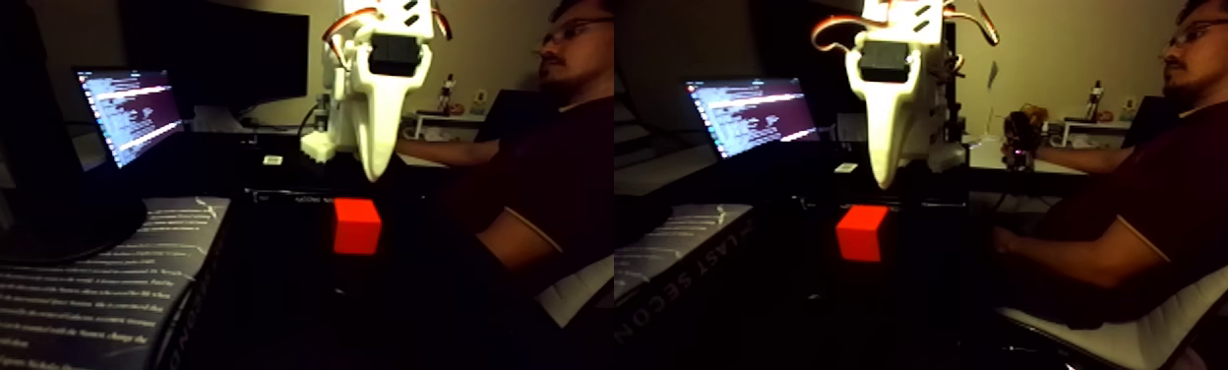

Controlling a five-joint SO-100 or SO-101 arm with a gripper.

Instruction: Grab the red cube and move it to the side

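From my seat at the controls, the gripper (376,167) runs off the top edge, and I can't tell how its jaws stand. The dark table (277,295) swallows the red cube's (356,226) base. The laptop's (130,113) text is too small to read.

The red cube (357,225) has smooth, matt faces with no shine on them, an even red-orange all over. Above it the hand (376,167) looks like moulded white plastic, smooth with a faint sheen, and a matt black block (394,54) is set into its upper part. The table (277,285) is dark and dull, hardly reflecting anything. A book (71,295) lies on it with a slightly glossy printed paper cover. The laptop screen (130,113) is glossy and glowing. The person's shirt (553,167) is dark, soft matt cloth, and the chair seat (573,290) looks smooth and pale.
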